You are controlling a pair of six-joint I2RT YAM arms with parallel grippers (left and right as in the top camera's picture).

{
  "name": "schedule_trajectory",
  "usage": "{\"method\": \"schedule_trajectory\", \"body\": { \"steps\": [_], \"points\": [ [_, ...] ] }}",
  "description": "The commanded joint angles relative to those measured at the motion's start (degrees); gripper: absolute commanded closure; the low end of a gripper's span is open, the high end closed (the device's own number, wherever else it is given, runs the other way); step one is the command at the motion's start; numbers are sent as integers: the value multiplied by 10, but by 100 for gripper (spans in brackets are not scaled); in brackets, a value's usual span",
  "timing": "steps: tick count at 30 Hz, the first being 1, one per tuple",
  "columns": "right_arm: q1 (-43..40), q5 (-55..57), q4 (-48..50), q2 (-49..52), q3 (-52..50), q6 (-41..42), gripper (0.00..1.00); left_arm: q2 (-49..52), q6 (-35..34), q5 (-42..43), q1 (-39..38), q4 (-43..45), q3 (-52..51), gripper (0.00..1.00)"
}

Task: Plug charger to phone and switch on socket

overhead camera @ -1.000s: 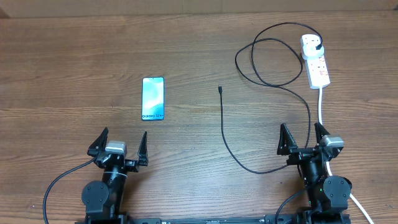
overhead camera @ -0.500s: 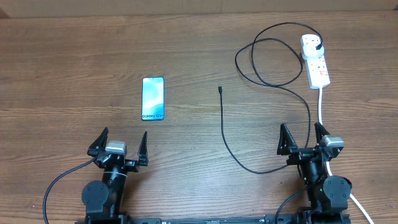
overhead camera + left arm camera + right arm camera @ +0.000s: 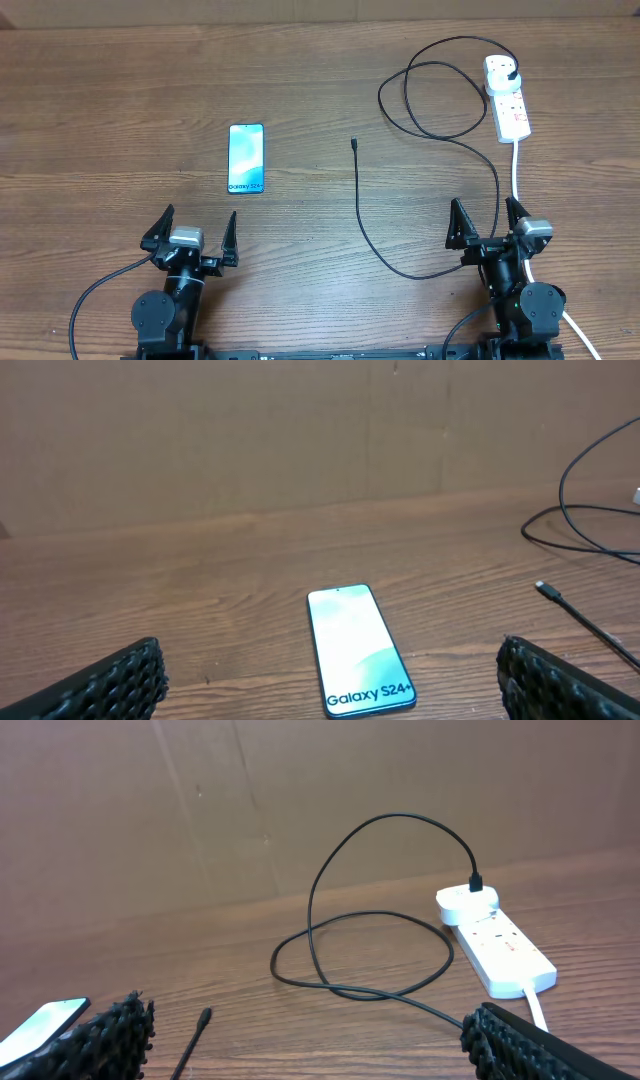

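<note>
Overhead, left pincer, right pincer gaping empty at table edge, phone well apart from charger

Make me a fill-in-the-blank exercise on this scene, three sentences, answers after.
The phone lies flat, screen facing ____.
The charger has its black plug in the ____ socket.
The left pincer and right pincer both stand wide ____.
Missing words: up; white; open.
</note>
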Motion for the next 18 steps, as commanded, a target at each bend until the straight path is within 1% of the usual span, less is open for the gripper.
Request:
{"method": "schedule_trajectory", "body": {
  "steps": [1,13,18],
  "points": [
    [3,0,2,-6,-6,0,0,-6,0,7,2,4,-2,0],
    [3,0,5,-6,-6,-1,0,-6,0,5,2,4,-2,0],
    [3,0,25,-6,-6,-5,0,-6,-1,2,2,4,3,0]
  ]
}}
